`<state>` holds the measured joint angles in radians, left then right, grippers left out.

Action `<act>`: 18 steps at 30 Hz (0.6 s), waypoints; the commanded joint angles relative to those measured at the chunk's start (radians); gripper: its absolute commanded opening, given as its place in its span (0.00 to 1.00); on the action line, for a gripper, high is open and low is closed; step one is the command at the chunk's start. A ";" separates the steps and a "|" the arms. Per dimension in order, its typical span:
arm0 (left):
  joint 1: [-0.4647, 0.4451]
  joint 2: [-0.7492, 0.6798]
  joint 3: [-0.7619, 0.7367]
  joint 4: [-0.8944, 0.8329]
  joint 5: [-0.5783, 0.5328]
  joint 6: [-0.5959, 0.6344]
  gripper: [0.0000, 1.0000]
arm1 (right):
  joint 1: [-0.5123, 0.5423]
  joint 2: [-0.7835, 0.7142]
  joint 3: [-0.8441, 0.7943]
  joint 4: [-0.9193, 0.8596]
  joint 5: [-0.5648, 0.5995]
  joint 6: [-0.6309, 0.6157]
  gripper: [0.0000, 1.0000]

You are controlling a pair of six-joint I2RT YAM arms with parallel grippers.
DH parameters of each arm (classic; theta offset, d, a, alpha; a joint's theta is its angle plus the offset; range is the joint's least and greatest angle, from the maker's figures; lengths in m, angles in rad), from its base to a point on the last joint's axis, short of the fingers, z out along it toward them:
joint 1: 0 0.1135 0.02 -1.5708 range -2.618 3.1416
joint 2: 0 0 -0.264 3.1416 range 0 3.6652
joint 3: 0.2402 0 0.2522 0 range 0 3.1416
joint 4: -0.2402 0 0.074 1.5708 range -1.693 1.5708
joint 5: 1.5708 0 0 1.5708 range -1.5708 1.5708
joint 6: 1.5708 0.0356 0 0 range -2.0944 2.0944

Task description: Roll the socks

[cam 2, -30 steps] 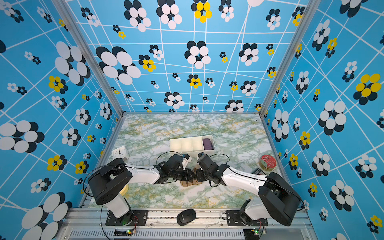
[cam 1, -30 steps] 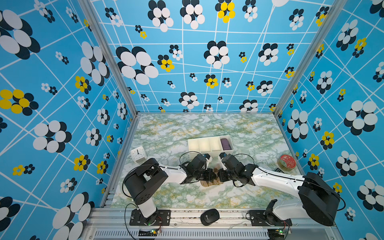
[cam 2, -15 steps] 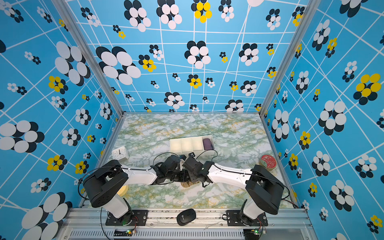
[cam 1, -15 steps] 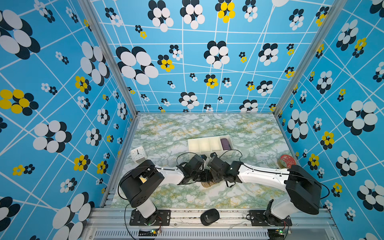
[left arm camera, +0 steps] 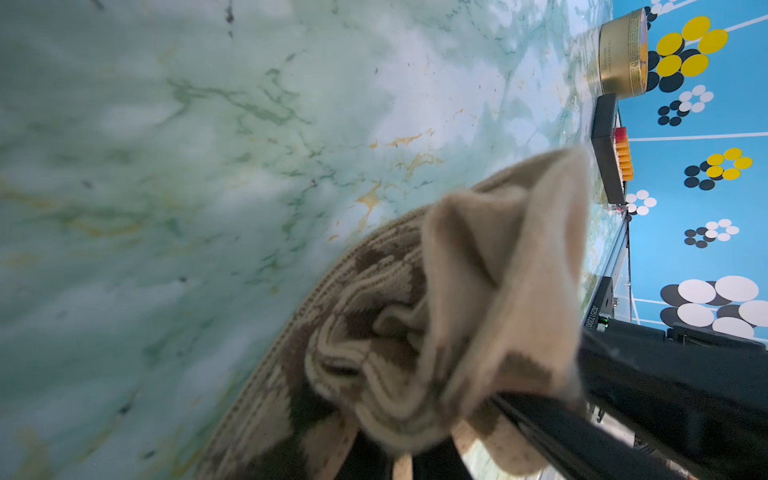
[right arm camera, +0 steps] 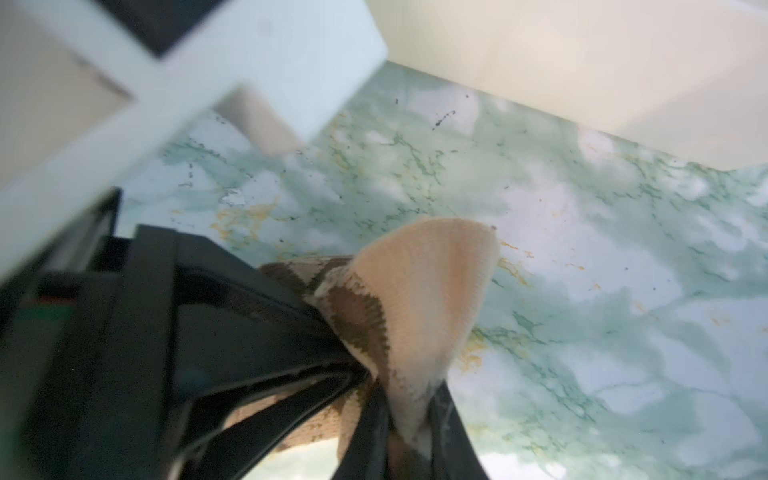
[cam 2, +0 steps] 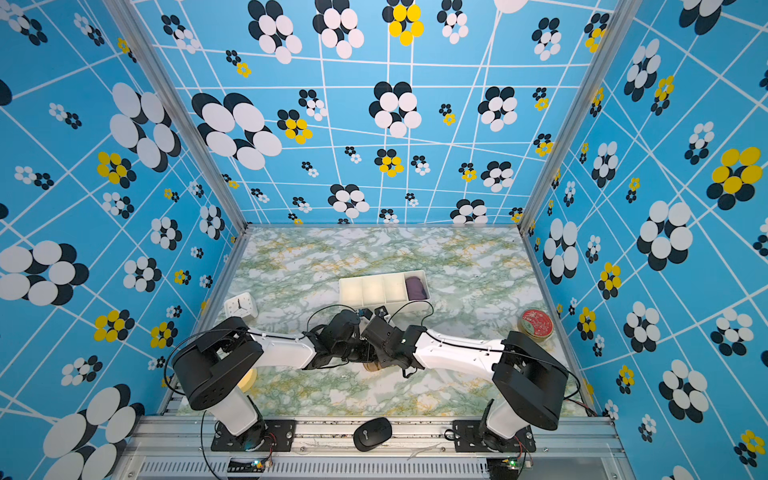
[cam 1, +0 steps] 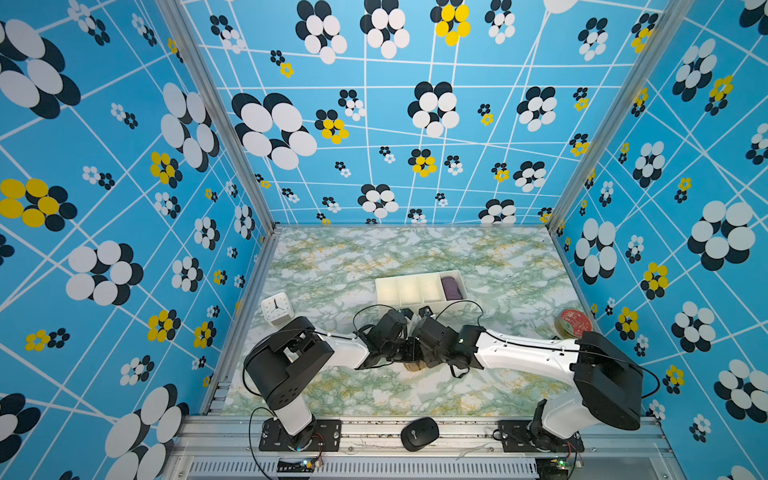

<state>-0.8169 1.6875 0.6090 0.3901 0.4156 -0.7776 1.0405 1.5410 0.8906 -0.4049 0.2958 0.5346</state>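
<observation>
The socks (cam 1: 413, 366) sit as a tan and brown camouflage-patterned wad on the table (cam 1: 353, 266), near its front edge and about midway between left and right. In both top views they are almost hidden beneath the two wrists that meet over them. The left pincer (cam 1: 402, 352) looks clamped on the bundled body of the socks. The right pincer (right arm camera: 399, 424) is pinched together on a flap of plain beige cuff that fans out past its tips. From this, the roll seems largely made, and the step in hand is probably the finish: drawing the cuff over the bundle so it locks. To do it well, the left side should hold the roll firm and low against the table while the right stretches the cuff wide and carries it over the top. The knit looks soft and springy, so a slack hold would likely let the coils loosen. The wrists are crowded, so small, matched moves seem wise. The white tray (cam 1: 415, 306), with a purple bundle (cam 1: 452, 287) in its rightmost compartment, lies just on the far side, so any pull that way should stay short.
</observation>
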 commanded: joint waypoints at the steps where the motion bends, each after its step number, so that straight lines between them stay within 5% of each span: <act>1: 0.015 0.041 -0.014 -0.066 -0.057 0.006 0.13 | 0.012 -0.025 -0.025 0.059 -0.093 -0.004 0.21; 11: 0.015 0.034 -0.015 -0.079 -0.057 0.010 0.13 | 0.007 0.012 -0.014 0.034 -0.068 0.014 0.29; 18: 0.019 0.043 -0.015 -0.080 -0.051 0.011 0.13 | -0.012 -0.059 -0.087 0.150 -0.181 0.011 0.35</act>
<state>-0.8116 1.6886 0.6090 0.3885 0.4160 -0.7773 1.0351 1.5131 0.8387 -0.3138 0.2150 0.5381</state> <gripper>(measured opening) 0.127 0.351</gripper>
